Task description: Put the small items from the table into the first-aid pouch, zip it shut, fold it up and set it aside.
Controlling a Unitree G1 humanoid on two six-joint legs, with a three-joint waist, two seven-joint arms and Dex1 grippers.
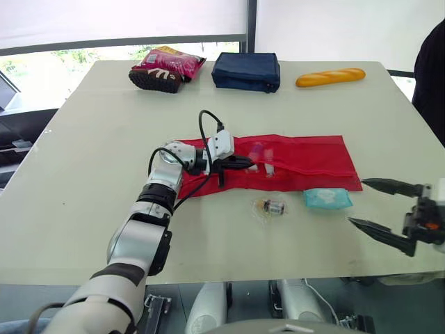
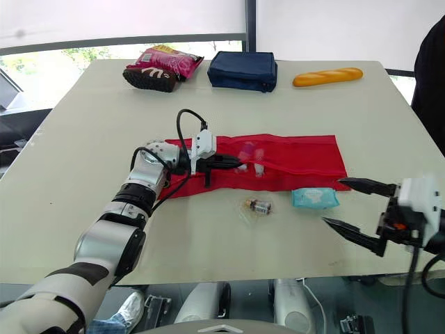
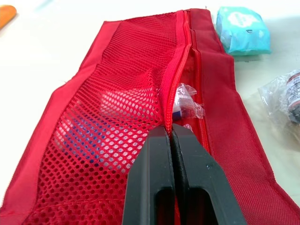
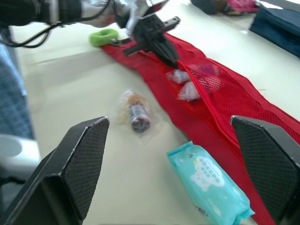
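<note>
First-aid pouch (image 1: pixel 306 156) lies pinched in the left jaws.

The first-aid pouch (image 1: pixel 306 156) is red with a perforated mesh panel. The wipes pack (image 1: pixel 327 199) is teal with white print. The fabric case (image 1: pixel 247 71), upper centre, is navy. The bread loaf (image 1: pixel 330 76) is orange-yellow.

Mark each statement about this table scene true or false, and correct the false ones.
1. The left gripper is shut on the pouch at its zip. True.
2. The wipes lie inside the pouch. False: they lie on the table beside it.
3. The right gripper is open. True.
4. The pouch is folded up. False: it lies spread flat.
5. The right gripper holds the small bottle. False: the bottle lies on the table.
</note>
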